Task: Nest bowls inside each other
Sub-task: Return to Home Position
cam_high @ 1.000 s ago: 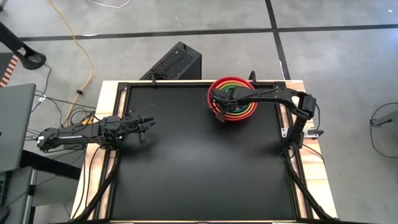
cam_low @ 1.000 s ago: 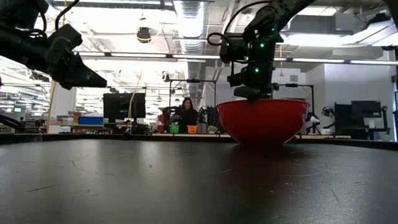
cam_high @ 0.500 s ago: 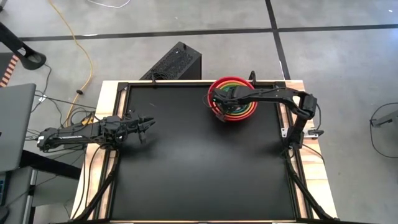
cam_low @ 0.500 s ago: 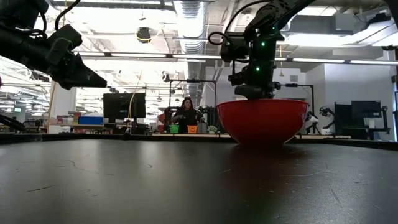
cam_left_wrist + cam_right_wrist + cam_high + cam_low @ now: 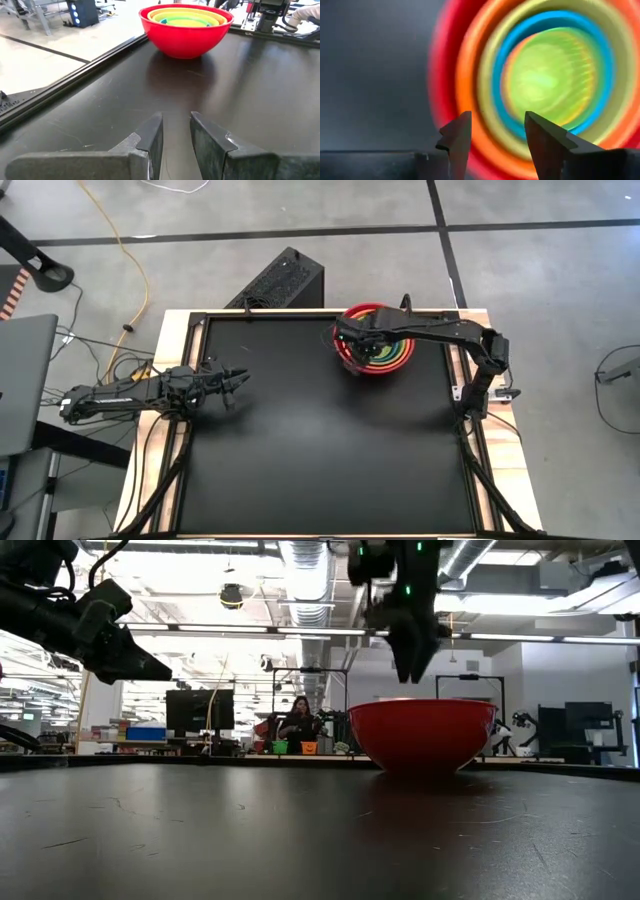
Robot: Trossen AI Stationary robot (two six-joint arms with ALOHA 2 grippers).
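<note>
The bowls [image 5: 388,356] stand nested in one stack at the table's far right. The red one [image 5: 422,735] is outermost and rests on its base. Orange, lime green and blue rims ring a small yellow-green bowl [image 5: 550,75] in the middle. The stack also shows in the left wrist view [image 5: 185,30]. My right gripper [image 5: 410,672] hangs above the stack's left part, pointing steeply down. It is open [image 5: 495,122] with nothing between its fingers. My left gripper [image 5: 238,380] waits at the table's left side, above the surface, narrowly open [image 5: 176,127] and empty.
The black tabletop [image 5: 320,450] lies bare between the arms and toward the near edge. A dark box [image 5: 285,280] stands on the floor beyond the far edge. A person [image 5: 298,725] sits far back in the room.
My right gripper has risen straight up out of the nested bowls, from down inside the red bowl's rim to well above it. The stack has stayed where it was.
</note>
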